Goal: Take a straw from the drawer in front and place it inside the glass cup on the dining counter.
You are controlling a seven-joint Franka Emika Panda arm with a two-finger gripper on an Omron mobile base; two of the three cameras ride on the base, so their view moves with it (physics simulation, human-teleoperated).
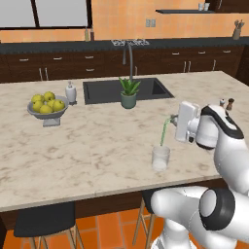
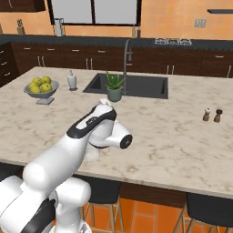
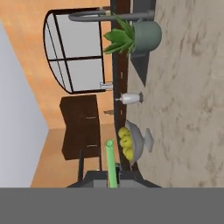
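Hand view, tool (image 3: 112,175) clamped on green straw (image 3: 110,162)

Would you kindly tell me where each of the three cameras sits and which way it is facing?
Left base view: behind the arm on its left, looking forward and down across the dining counter; the white arm rises lower right, the gripper holding the straw over the glass cup.
Right base view: behind on the right, facing the same counter; the arm rises lower left.
Hand view: on the hand, rolled sideways, looking along the counter; dark fingertips hold the straw.
Shared: all show the fruit bowl, soap bottle and plant pot.
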